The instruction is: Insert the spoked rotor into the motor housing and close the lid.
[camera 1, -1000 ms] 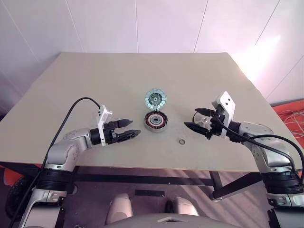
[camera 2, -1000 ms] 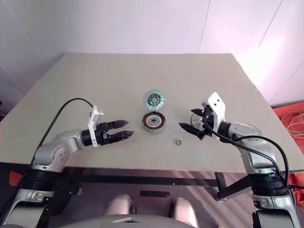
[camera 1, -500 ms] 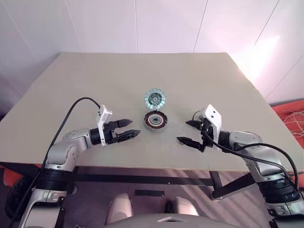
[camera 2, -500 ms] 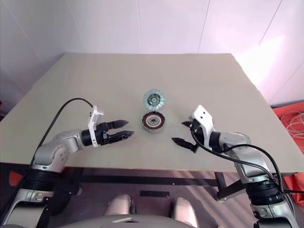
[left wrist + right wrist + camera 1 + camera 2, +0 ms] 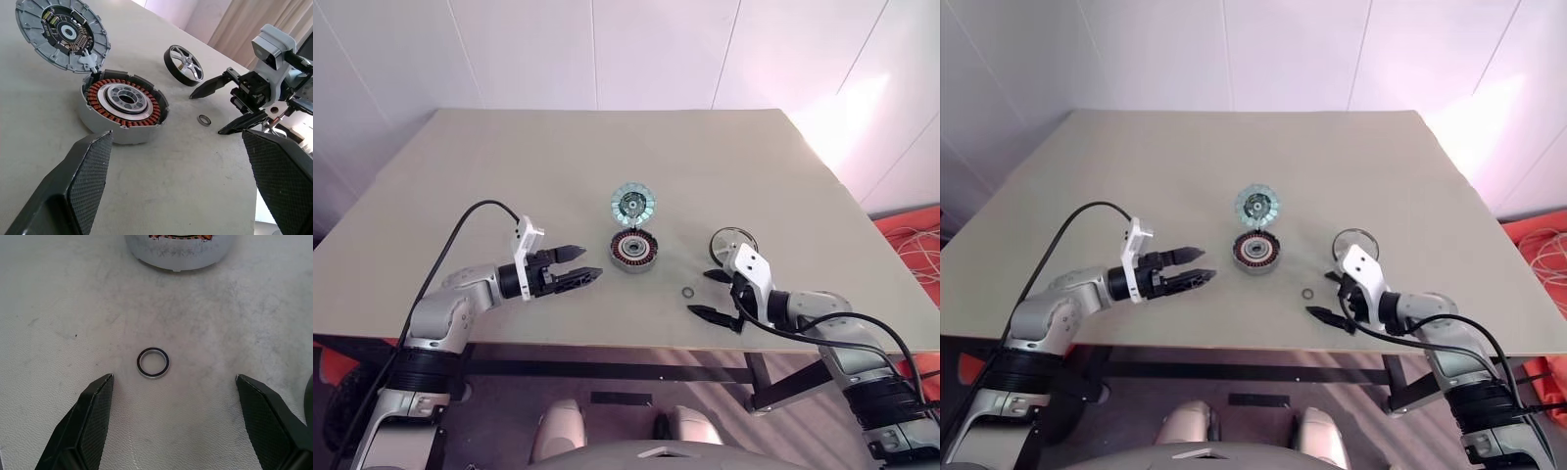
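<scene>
The right pincer (image 5: pixel 715 295) (spread wide, like the left pincer (image 5: pixel 583 265)) hovers beside the small ring (image 5: pixel 687 293), near the housing (image 5: pixel 634 250).

Open housing (image 5: pixel 634 252), seemingly hinged lid (image 5: pixel 632 205)

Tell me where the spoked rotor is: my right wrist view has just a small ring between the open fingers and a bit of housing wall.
Observer: The spoked rotor lies on the table, farther out than the right gripper and to the right of the motor housing, apart from it.
Operator: Is the lid open?
Observer: Yes, the lid stands tilted up at the housing's far edge, segmented face showing.
Operator: And the left gripper?
Observer: The left gripper is open, pointing at the housing, not touching.
</scene>
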Motion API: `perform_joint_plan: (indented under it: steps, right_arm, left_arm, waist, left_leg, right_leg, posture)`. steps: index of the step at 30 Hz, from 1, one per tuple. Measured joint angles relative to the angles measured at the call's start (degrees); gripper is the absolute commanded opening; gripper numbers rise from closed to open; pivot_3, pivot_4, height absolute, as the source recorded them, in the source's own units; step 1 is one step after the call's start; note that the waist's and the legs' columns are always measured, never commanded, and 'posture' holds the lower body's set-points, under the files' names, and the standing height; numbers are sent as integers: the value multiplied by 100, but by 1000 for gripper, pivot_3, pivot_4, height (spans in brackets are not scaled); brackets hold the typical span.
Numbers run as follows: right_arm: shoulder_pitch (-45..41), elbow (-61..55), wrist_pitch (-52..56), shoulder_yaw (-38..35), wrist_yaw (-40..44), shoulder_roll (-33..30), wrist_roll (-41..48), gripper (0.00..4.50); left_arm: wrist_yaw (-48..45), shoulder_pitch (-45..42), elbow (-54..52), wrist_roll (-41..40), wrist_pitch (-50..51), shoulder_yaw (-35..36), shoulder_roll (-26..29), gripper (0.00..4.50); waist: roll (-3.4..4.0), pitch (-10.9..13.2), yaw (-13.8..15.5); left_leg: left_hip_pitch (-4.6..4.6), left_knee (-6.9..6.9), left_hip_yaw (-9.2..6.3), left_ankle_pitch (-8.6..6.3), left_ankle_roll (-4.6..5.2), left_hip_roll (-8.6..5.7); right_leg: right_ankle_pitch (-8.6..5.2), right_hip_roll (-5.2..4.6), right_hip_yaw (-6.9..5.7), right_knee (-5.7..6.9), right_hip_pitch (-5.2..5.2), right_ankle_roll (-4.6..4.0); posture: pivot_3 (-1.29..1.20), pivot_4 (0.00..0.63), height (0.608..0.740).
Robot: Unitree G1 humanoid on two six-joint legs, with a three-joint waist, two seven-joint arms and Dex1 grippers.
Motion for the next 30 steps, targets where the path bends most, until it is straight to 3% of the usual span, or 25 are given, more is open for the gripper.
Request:
perform_joint_plan:
  steps: [15,30]
  right_arm:
    - [-196,653,-613,42,52,353,-25,4500]
    - [-223,-232,337,-32,370,357,563,4500]
  left_arm:
    - [11,2,-7,-2,4,7,46,4491]
    - [59,21,-16,-4,3,8,46,4491]
  waist:
    - [-18,-9,-156]
    - [-16,-9,-134]
  left_leg:
    - [48,0,2,5,-8,11]
    - [-9,-6,3,-1,-1,10]
  right_leg:
    - [-3,0,-10,-10,35,5]
    - [0,1,-11,-8,-10,0]
  posture:
    - [0,0,740]
    - [0,0,740]
